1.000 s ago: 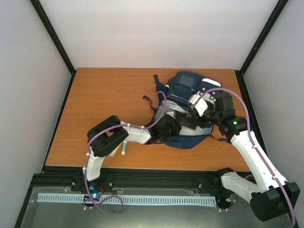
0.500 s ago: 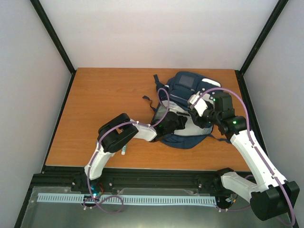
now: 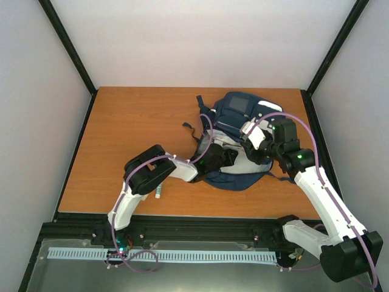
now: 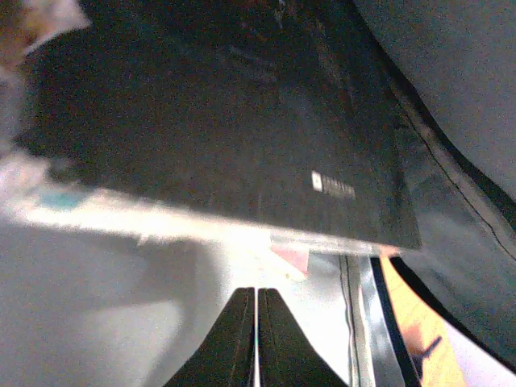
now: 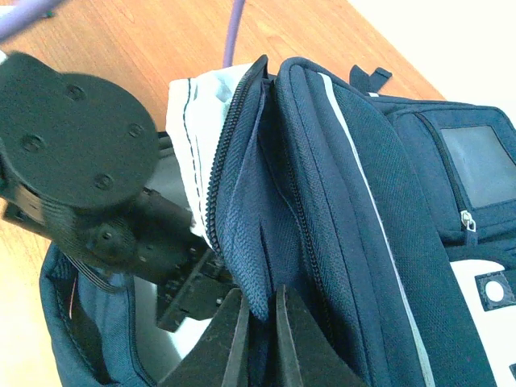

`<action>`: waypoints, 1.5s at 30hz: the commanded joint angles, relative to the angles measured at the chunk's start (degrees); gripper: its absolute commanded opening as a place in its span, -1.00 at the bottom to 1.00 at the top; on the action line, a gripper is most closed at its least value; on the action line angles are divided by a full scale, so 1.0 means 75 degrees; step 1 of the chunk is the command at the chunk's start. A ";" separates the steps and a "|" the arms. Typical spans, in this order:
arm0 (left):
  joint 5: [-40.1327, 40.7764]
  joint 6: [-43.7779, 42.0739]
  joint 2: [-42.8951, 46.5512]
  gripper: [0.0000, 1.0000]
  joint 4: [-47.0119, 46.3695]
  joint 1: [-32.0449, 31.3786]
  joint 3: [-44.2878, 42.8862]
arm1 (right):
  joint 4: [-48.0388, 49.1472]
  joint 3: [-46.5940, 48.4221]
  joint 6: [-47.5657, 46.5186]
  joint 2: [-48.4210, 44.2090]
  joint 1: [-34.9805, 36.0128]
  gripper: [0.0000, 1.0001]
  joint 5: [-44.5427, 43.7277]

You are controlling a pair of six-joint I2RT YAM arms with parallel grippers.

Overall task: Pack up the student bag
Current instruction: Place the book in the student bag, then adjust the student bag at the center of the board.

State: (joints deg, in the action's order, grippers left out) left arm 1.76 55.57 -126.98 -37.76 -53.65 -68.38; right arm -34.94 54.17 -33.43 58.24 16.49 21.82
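Two closed grippers here: my right gripper (image 5: pixel 260 310) pinches the backpack (image 5: pixel 363 201) open, my left gripper (image 4: pixel 255 302), empty, has just pushed deeper inside, so I'm mid-unpacking.

The left arm (image 3: pixel 179 172) and the right arm (image 3: pixel 322 194) are built alike, with smooth white shells on the long links and chunky black housings at the joints. A purple cable (image 3: pixel 287 115) runs along each arm, fastened at intervals with small white ties. Green lights (image 3: pixel 299 157) glow on the right arm's black joints. The right wrist view shows a round black disc (image 5: pixel 76 133) on the left arm, dotted with small recessed screws; it is probably a motor cap. The left tool (image 4: pixel 256 294) and the right tool (image 5: pixel 260 294) each end in two thin, black, tapering fingers.
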 commanded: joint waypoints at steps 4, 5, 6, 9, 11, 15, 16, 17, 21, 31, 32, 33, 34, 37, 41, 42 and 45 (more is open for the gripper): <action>-0.0359 0.0071 0.1651 -0.89 -0.0211 0.0093 0.1489 | 0.0417 -0.0112 -0.0221 -0.0034 0.0051 -0.94 0.0160; -0.0356 0.0110 0.1920 -0.87 -0.0174 0.0089 0.1743 | 0.0422 -0.0148 -0.0261 -0.0033 0.0045 -0.94 0.0124; -0.0361 0.0124 0.2184 -0.86 -0.0099 0.0093 0.1952 | 0.0408 -0.0192 -0.0298 -0.0022 0.0044 -0.94 0.0086; -0.0383 0.0068 0.2961 -0.78 0.0394 0.0087 0.2504 | 0.0413 -0.0297 -0.0374 0.0009 0.0039 -0.94 -0.0048; -0.0290 0.0063 0.3560 -0.76 0.1033 0.0087 0.2816 | 0.0397 -0.0348 -0.0411 0.0033 0.0038 -0.94 -0.0116; 0.0086 -0.0013 0.4676 -0.70 0.1845 0.0087 0.3650 | 0.0321 -0.0450 -0.0471 0.0065 0.0039 -0.94 -0.0154; 0.0251 -0.0092 0.4981 -0.68 0.2112 0.0087 0.3830 | 0.0278 -0.0485 -0.0500 0.0079 0.0039 -0.95 -0.0150; 0.0449 -0.0190 0.5247 -0.66 0.2426 0.0098 0.3959 | 0.0236 -0.0523 -0.0561 0.0119 0.0039 -0.94 -0.0144; 0.0962 -0.0620 0.6145 -0.60 0.3579 0.0326 0.4252 | -0.0097 -0.0758 -0.1022 0.0326 0.0039 -0.94 0.0032; -0.0121 -0.0955 0.6282 -0.06 0.4446 0.2021 0.3920 | -0.0534 -0.1442 -0.1690 0.0881 0.0051 -0.63 0.0263; -0.0335 -0.0951 0.6113 -0.04 0.4395 0.2155 0.3818 | -0.0618 -0.1470 -0.1734 0.0953 0.0044 -0.49 0.0320; -0.0575 -0.0945 0.5901 -0.03 0.4309 0.2277 0.3701 | -0.0746 -0.1469 -0.1833 0.1003 0.0053 -0.35 0.0440; -0.0911 -0.0931 0.5670 -0.03 0.4242 0.2385 0.3559 | -0.0949 -0.1430 -0.1926 0.1021 0.0051 -0.22 0.0578; -0.1431 -0.0950 0.4980 -0.03 0.4094 0.2582 0.3076 | -0.1592 -0.1132 -0.1955 0.0811 0.0040 0.01 0.1065; -0.1771 -0.0922 0.4155 -0.03 0.3843 0.2630 0.2483 | -0.1811 -0.0625 -0.1491 0.0519 -0.0200 0.16 0.0975; -0.1821 -0.0902 0.3955 -0.03 0.3800 0.2630 0.2341 | -0.1793 -0.0504 -0.1359 0.0551 -0.0308 0.20 0.0921; -0.1999 -0.0858 0.3398 -0.07 0.3676 0.2630 0.2021 | -0.1590 -0.0231 -0.1009 0.0797 -0.1044 0.27 0.0737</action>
State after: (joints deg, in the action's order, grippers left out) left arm -9.45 49.67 -97.47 -7.70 -34.39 -48.95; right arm -47.57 49.08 -44.71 63.46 13.76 28.08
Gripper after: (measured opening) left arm 0.484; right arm 0.619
